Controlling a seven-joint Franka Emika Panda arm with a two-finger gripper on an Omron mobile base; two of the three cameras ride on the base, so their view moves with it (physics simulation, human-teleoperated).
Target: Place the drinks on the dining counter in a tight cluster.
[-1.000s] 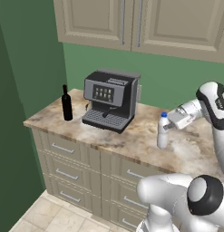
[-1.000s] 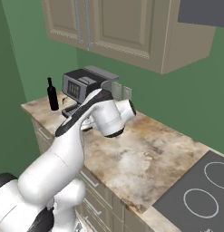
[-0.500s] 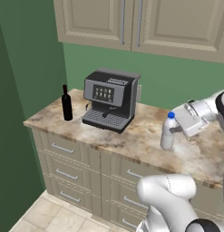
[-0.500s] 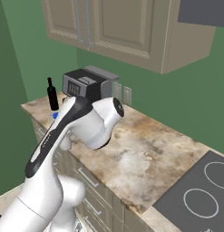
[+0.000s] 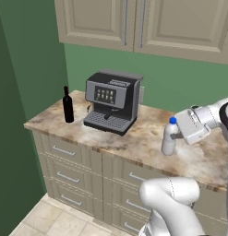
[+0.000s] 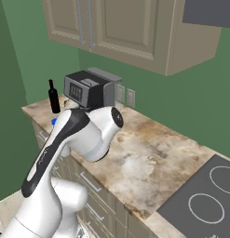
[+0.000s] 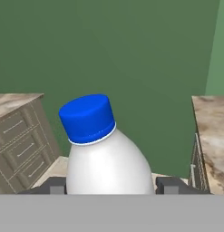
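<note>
Against green walls, the marbled coffee-machine bench (image 5: 134,140) holds the black wine bottle (image 5: 68,105), while the tool (image 5: 180,134) grips the blue-capped white bottle (image 5: 169,137) above it, so judging by this, no clustering is done.

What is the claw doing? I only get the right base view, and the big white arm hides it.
Observer: In the left base view the claw reaches a small white bottle from the side.
Operator: Is it grabbing it?
Observer: The hand view shows one finger pressed on each side of the bottle.
Operator: Is it tipped over?
Observer: No, it stands upright, blue cap on top, near the counter's front edge.
</note>
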